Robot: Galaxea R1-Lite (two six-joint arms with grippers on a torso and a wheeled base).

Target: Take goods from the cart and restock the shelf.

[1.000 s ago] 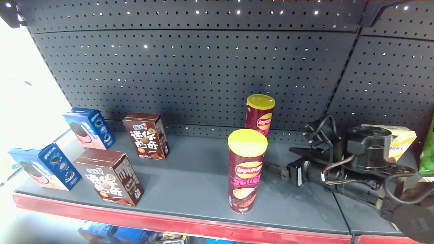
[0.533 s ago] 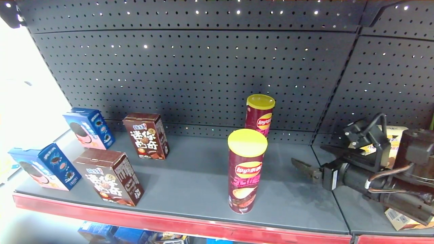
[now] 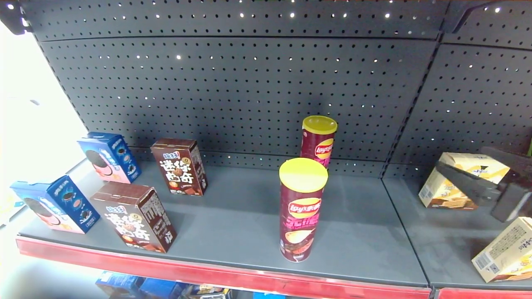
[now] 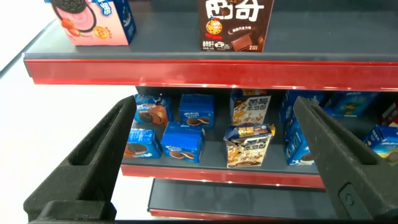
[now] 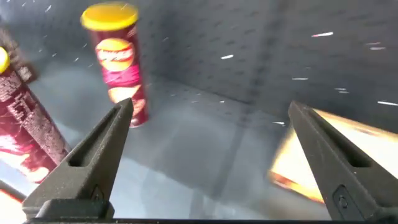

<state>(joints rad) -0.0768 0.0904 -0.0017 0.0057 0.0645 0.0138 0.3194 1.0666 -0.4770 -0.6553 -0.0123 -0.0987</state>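
Restocking under way: we see the shelf (image 3: 232, 224) partly filled, with a dark pegboard (image 3: 249, 91) behind it. Near the middle stands the front chip can (image 3: 300, 211), upright under a yellow lid. The rear chip can (image 3: 318, 143) stands at its 12 o'clock, close to the pegboard and apart from the first.

At 9 o'clock of the front can we find the front brown cookie box (image 3: 135, 218), near the shelf's red lip (image 3: 208, 272). The rear brown cookie box (image 3: 178, 166) stands at about 10 o'clock, farther back. Beyond them, at the shelf's 9 o'clock end, stand the front blue cookie box (image 3: 54, 203) and the rear blue cookie box (image 3: 108, 157). All four boxes are upright and none touches another.

In the next bay, at 3 o'clock of the front can, the rear cream box (image 3: 440, 194) stands toward the back. The front cream box (image 3: 505, 253) sits askew at about 4 o'clock.

The right pincer (image 5: 210, 106) hangs over that bay, its jaws wide apart and gripping nothing. Its wrist view takes in both chip cans ahead and a cream box nearby.

The left pincer (image 4: 214, 99) is likewise spread and empty. It faces the red lip and a lower shelf (image 4: 211, 174) beneath it, where small blue boxes (image 4: 183, 134) and a tilted biscuit box (image 4: 249, 146) sit.
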